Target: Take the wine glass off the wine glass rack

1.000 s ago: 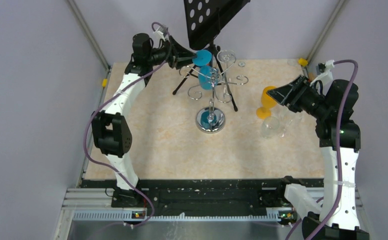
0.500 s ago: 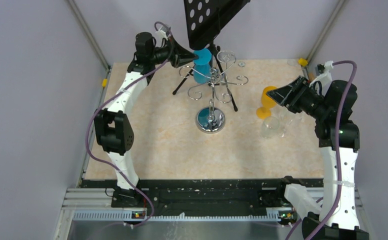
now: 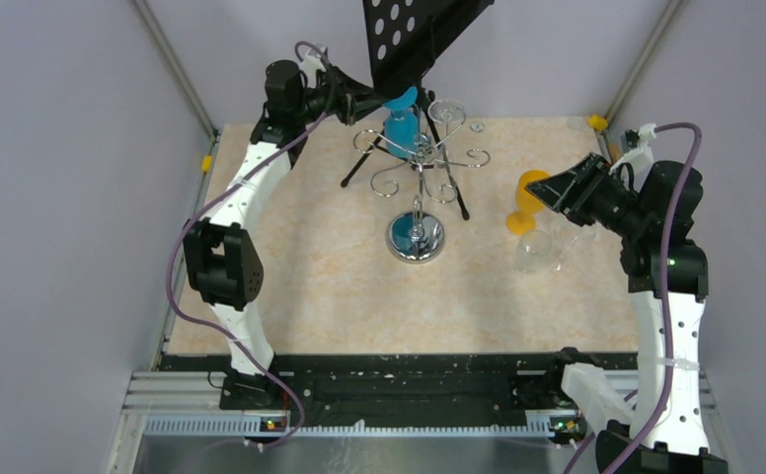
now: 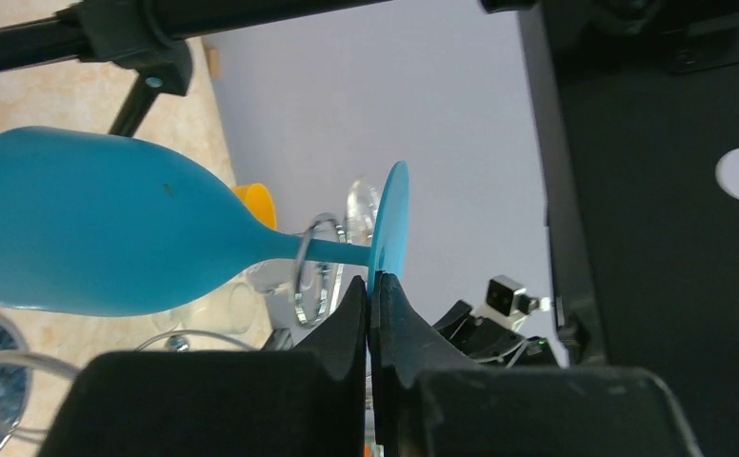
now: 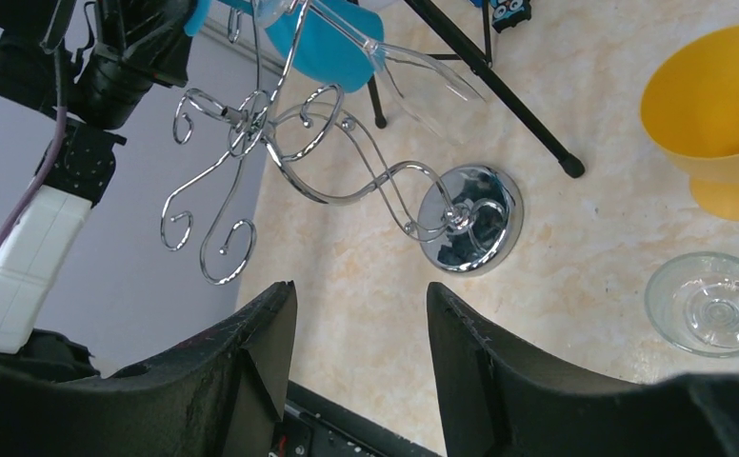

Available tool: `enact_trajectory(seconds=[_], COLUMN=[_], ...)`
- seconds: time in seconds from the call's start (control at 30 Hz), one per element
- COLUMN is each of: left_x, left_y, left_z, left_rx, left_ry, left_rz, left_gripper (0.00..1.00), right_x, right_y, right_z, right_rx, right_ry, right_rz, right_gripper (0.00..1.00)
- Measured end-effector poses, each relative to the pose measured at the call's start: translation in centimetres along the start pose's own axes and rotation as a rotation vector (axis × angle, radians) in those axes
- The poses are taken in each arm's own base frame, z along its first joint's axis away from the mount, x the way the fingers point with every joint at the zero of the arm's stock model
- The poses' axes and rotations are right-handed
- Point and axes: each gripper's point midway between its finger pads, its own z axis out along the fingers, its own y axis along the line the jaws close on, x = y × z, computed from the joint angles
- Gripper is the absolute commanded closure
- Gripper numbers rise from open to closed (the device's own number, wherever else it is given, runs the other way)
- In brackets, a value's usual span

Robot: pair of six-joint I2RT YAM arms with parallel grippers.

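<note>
Lavender walls closed in a beige marbled tabletop (image 3: 310, 286). At about 11 o'clock on it the left claw (image 4: 373, 290) was raised to the top of the wine glass rack (image 3: 421, 163); its jaws were drawn narrow and pinched on the rim of the blue foot (image 4: 391, 224) of the wine glass (image 4: 109, 228). That glass lay nearly level in the left wrist view, bowl to 9 o'clock and foot to 3 o'clock; its stem ran through a chrome loop (image 4: 305, 286) of the rack, so it was not yet free. Behind the rack, toward 12 o'clock, stood a black tripod stand with a perforated plate (image 3: 414, 35); the rack's mirrored base (image 3: 416, 238) sat near the middle of the tabletop.

Over at 3 o'clock the right claw (image 5: 361, 305) hung wide with nothing between its fingers, pointed toward the rack; an orange glass (image 3: 529, 197) and a clear glass (image 3: 535, 252) stood on the tabletop just beside it.

By my judgement the step in hand was the lift-off itself: grip taken, glass mid-withdrawal. The next move called for drawing the stem sideways out of the loop's open end, keeping the foot level so it cleared the scrolled wire; a thin pinch on a rim could slip, and a tug could topple the light rack.
</note>
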Motion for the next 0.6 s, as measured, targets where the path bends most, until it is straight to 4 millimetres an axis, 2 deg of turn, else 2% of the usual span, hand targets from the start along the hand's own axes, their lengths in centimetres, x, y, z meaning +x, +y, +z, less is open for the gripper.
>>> enact_trajectory(seconds=[0.1,0.23,0.6], left_x=[0.0,0.2,0.9], left_y=[-1.5,-2.4,-2.2], left_z=[0.1,0.3,0.6], left_rx=[0.031,0.049,0.041], left_ry=[-0.02,-0.034,-0.015], left_rz=[-0.004,-0.008,-0.008], left_gripper=[1.0,1.0,1.0], right_x=[0.3,0.3,0.4], right_y=[-0.3,-0.3,-0.4], right_z=[0.1,0.1,0.1], right_rx=[0.007,0.007,0.008], right_ry=[0.006,0.006,0.007], right_rz=[0.01,0.01,0.012], right_gripper=[0.47,0.47,0.47])
